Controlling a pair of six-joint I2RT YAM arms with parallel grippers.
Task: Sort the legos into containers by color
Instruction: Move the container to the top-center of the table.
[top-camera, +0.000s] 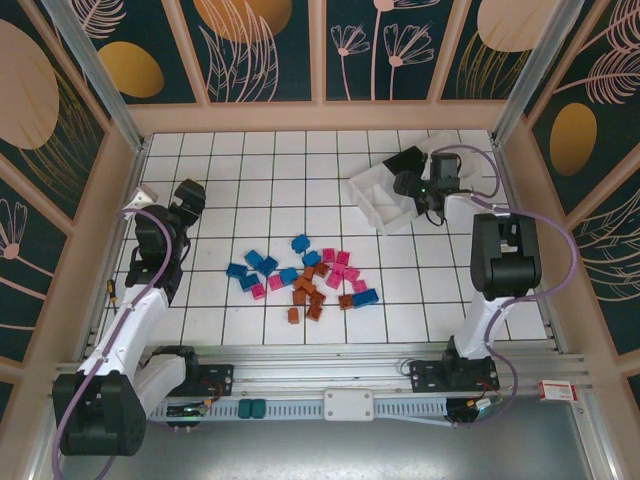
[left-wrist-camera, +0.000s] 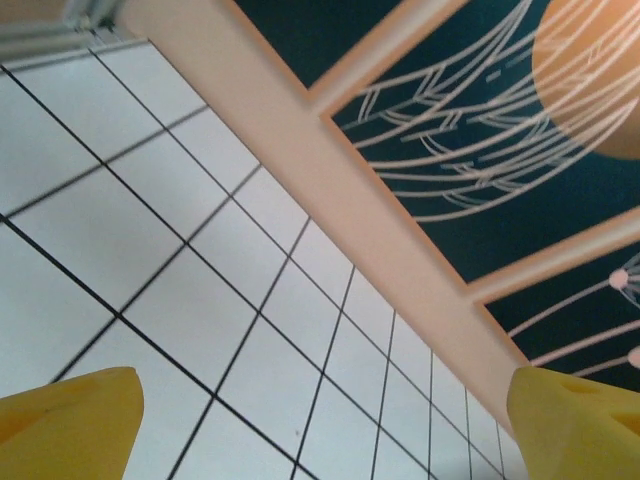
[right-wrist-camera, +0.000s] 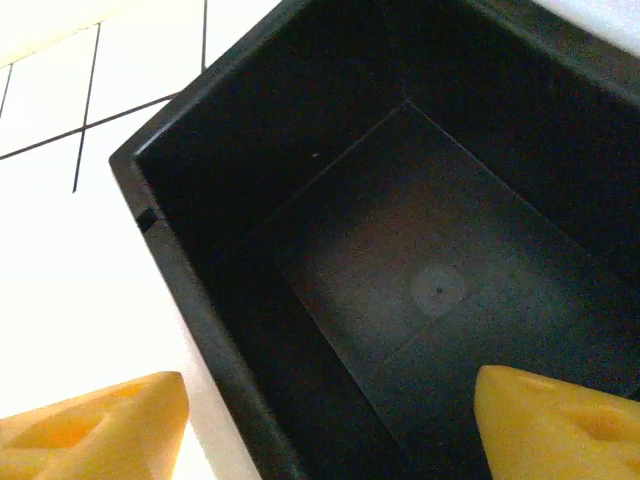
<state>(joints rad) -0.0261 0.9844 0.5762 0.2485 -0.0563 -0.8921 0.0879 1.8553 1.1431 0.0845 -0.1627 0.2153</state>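
The right gripper hung over the black container, jaws apart and empty, seemingly closing to grip it. The left gripper hovered, jaws wide apart. The legos lay heaped mid-table.

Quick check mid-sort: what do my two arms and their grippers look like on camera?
The left arm and right arm both have white tubular links and chunky black joint housings. A lilac-grey cable loops along each. The left gripper and right gripper carry blunt yellow plastic fingers.
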